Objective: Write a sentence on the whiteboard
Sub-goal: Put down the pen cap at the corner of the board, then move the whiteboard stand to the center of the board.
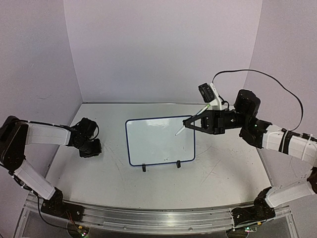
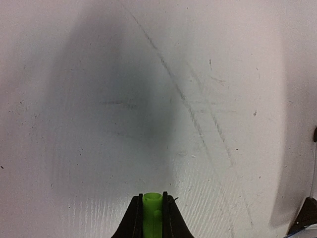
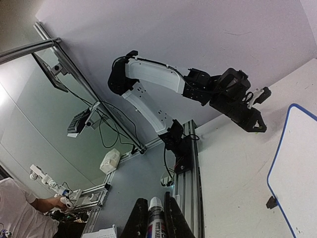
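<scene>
Two arms flank the whiteboard [image 1: 159,140], which lies between them. Right gripper [image 1: 190,123], the nearer, is clamped on a marker [image 1: 179,131] slanting down-left, its tip over the board's upper right. Left gripper [image 1: 91,148] pinches a green cap [image 2: 152,210], well apart leftward.

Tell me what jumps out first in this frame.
The whiteboard sits mid-table, nearly blank, with the right pincer holding a white marker tip-down over its right side. Left of the board, the left pincer grips a small green tube, likely the marker's cap.
</scene>
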You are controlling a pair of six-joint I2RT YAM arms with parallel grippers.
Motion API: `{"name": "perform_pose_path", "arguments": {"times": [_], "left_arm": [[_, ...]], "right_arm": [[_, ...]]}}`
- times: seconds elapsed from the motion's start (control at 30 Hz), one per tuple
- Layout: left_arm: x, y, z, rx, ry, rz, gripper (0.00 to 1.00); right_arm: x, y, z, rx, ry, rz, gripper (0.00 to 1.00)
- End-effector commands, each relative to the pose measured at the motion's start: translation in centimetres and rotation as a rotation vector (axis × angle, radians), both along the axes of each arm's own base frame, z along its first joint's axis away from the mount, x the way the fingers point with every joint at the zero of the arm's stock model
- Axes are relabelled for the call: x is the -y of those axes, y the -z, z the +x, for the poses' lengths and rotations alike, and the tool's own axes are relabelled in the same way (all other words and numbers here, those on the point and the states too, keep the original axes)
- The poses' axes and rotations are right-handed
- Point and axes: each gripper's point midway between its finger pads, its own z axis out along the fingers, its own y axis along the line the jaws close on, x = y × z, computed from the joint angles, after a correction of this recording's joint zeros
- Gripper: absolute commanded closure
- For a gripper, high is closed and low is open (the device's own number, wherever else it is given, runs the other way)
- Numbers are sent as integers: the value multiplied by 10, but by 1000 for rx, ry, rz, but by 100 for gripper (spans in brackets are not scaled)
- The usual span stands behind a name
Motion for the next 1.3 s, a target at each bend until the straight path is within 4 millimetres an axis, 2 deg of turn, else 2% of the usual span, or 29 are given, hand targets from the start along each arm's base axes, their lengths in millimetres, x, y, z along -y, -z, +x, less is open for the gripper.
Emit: {"name": "perform_pose_path", "arguments": {"times": [0.0, 0.13, 0.23, 0.33, 0.43, 0.57, 0.73, 0.83, 1.0, 1.17, 1.27], "left_arm": [[-2, 7, 5, -1, 5, 25, 98], [-4, 10, 6, -6, 3, 39, 89], [-4, 9, 6, -3, 6, 45, 83], [-5, 7, 7, 5, 5, 46, 74], [-3, -3, 8, 33, 6, 30, 65], [2, -26, 10, 93, 25, -13, 55], [19, -69, 7, 213, 88, -143, 45], [34, -92, -1, 282, 135, -247, 42], [73, -103, -33, 302, 214, -385, 42], [145, -95, -84, 216, 304, -470, 38], [184, -83, -104, 205, 379, -419, 36]], "right_arm": [[-4, -17, 5, 58, 10, 42, 100], [-10, -5, 25, 52, 97, 10, 100], [-13, 16, 58, 52, 262, -80, 100], [-12, 35, 81, 50, 369, -150, 100], [-13, 45, 89, 46, 402, -176, 100], [-13, 54, 92, 44, 417, -198, 100], [-6, 61, 92, 59, 446, -233, 100], [-3, 63, 91, 62, 461, -243, 100], [1, 60, 90, 63, 480, -239, 100], [7, 53, 91, 80, 513, -234, 100], [12, 49, 93, 97, 552, -232, 100]]}}
